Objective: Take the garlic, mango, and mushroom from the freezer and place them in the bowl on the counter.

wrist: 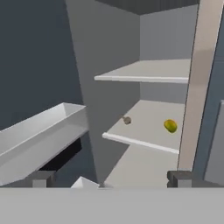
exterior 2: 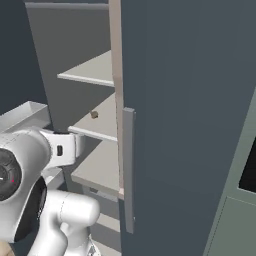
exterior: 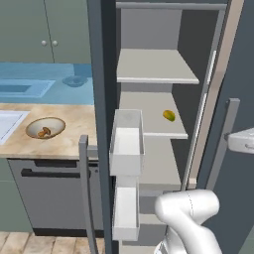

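One item looks done: a small brown thing, probably the mushroom, lies in the bowl on the counter, at the left of the left base view. Two seem left, by my reading. The mango lies on the middle shelf of the open freezer, right of centre in that view and right of centre in the hand view. A tiny brownish lump sits on the same shelf, near the left wall in the hand view; it may be the garlic, but it is too small to tell.

The gripper has its fingers wide apart and holds nothing, well short of the shelf. The finger tips show at the bottom of the hand view. The freezer door blocks most of the right base view, and the lower shelves are partly hidden behind the arm and the white door bins.
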